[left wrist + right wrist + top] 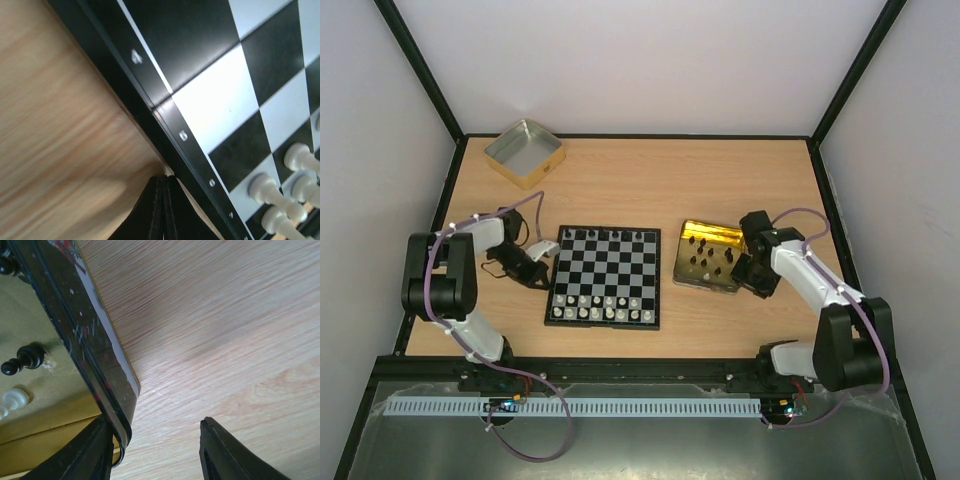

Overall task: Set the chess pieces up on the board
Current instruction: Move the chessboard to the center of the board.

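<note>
While left fingers closed beside board, right fingers spread.

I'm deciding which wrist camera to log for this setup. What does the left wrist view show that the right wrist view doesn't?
Only the left wrist view: the board edge with its rank numbers, a cluster of white pieces standing on it, and the left end effector shut with nothing between its fingers. Only the right wrist view: the gold tin with its scratched rim, a black chess piece and what looks like a pale piece inside it, and the right end effector open beside the tin's corner. Both: the wooden table.
</note>
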Robot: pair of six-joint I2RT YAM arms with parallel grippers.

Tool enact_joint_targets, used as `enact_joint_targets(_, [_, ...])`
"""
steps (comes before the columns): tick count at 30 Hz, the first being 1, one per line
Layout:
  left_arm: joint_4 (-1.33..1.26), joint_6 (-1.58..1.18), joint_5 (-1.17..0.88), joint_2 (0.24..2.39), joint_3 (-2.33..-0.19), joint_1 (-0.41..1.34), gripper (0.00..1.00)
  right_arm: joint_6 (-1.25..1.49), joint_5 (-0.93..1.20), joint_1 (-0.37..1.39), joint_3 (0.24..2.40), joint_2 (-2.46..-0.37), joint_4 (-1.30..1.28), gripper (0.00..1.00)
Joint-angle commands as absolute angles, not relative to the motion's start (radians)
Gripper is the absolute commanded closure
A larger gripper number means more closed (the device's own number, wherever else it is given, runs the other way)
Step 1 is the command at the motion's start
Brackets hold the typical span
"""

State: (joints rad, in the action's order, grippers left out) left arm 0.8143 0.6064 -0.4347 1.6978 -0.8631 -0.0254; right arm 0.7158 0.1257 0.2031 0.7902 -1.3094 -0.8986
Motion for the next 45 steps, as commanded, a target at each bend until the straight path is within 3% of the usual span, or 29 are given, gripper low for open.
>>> enact_joint_targets(1, [0.848,0.634,-0.313,1.783,-0.778,0.024,0.98,0.752,0.059,0.166,0.787,-1.244,-0.986,0.55])
enact_joint_targets(21, [0.762,0.536,-0.338,1.833,-0.835,0.155,0.98,0.738,-0.006,0.160,0.920,-1.153,-1.096,0.49])
enact_joint_targets(35, [0.653,0.442,-0.148,1.881,-0.979,0.103,0.98,0.639,0.055,0.160,0.946,-1.192,-1.053,0.47])
enact_joint_targets(43, [0.697,0.439,-0.126,1.811,-0.998,0.065,0.98,0.610,0.123,0.161,1.086,-1.258,-1.031,0.43])
enact_joint_targets(45, [0.738,0.434,-0.122,1.775,-1.026,0.038,0.93,0.583,0.123,0.162,1.121,-1.300,-1.029,0.43])
